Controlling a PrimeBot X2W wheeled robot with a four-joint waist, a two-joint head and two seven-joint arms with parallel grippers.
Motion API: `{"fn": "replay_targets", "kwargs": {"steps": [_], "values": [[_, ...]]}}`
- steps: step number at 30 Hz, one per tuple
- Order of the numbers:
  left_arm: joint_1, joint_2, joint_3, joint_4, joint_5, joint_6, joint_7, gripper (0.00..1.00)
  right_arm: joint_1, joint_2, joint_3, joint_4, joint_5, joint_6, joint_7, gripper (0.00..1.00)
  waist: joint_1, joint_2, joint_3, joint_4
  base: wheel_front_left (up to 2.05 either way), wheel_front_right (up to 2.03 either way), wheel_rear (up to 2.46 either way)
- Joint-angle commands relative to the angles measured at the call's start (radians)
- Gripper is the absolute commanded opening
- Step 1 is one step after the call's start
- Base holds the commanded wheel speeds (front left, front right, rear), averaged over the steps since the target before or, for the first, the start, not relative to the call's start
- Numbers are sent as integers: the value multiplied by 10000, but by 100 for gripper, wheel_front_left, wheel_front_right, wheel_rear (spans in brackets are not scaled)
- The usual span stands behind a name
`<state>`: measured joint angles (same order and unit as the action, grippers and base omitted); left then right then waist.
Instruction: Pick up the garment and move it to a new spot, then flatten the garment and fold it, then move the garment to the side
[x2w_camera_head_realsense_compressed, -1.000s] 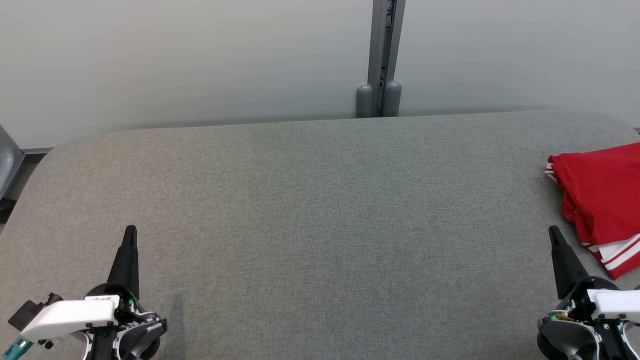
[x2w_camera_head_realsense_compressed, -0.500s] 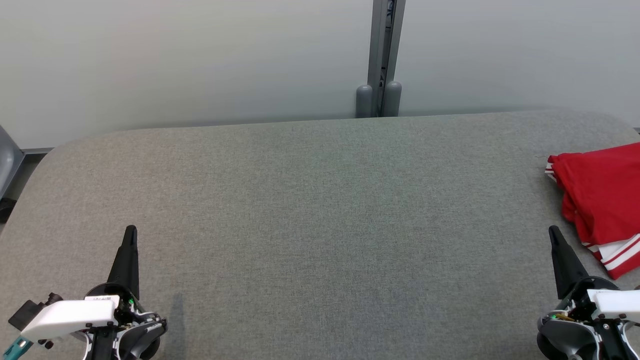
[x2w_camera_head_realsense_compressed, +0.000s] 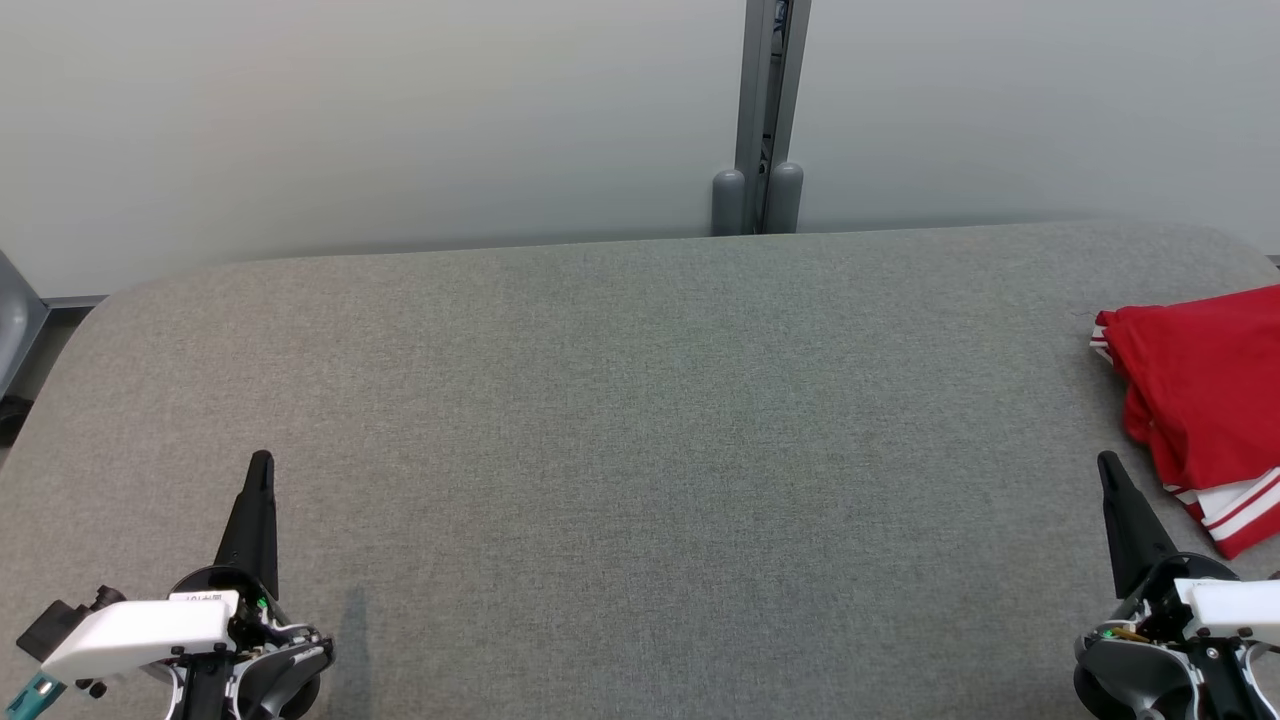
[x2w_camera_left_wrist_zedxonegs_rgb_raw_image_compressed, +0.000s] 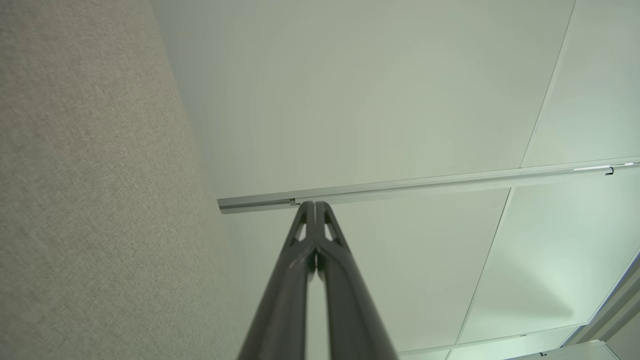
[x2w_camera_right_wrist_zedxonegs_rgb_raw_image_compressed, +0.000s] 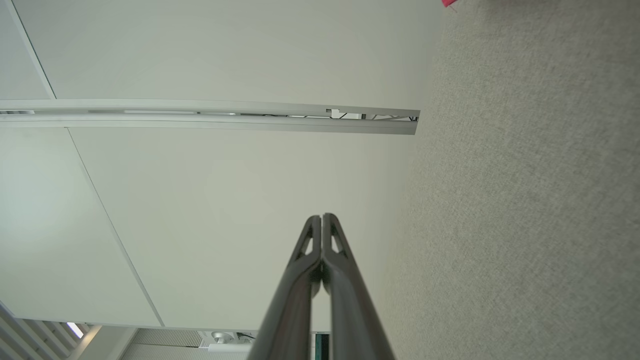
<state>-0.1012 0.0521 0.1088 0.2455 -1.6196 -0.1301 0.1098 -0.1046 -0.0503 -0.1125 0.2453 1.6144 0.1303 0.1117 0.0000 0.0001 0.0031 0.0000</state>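
The red garment (x2w_camera_head_realsense_compressed: 1200, 400) lies at the right edge of the table (x2w_camera_head_realsense_compressed: 640, 420), partly cut off by the head view. It lies in loose layers, with a white-striped band (x2w_camera_head_realsense_compressed: 1235, 510) showing at its near end. A sliver of it (x2w_camera_right_wrist_zedxonegs_rgb_raw_image_compressed: 448, 2) also shows at the top of the right wrist view.

Both pincers are closed on nothing, fingers pressed together. The left pincer (x2w_camera_head_realsense_compressed: 262, 460) rests at the near left and the right pincer (x2w_camera_head_realsense_compressed: 1106, 462) at the near right, just beside the cloth but apart from it.

The layers may be a rough fold already set aside or a heap waiting to be carried to the middle, and the pictures fit both.

The fabric looks thin, soft and light. It would likely sag and drape from any single hold, and it should grip well rather than slip. A pinch through every layer at the striped band would probably keep the stack together. A pinch on the top layer alone would likely peel it open.
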Motion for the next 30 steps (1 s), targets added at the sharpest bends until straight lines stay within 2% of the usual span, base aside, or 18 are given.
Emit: {"fn": "replay_targets", "kwargs": {"steps": [1, 30], "values": [[-142, 20, 40, 12, 41, -55, 23, 0, -86, -20, -21, 21, -20, 7, 40, 0, 0, -1, 0, 0, 0, 0, 0], [-145, 3, 64, 11, 63, -55, 44, 0, -87, -16, -27, 22, -28, 7, 36, 0, 0, -1, 0, 0, 0, 0, 0]]}}
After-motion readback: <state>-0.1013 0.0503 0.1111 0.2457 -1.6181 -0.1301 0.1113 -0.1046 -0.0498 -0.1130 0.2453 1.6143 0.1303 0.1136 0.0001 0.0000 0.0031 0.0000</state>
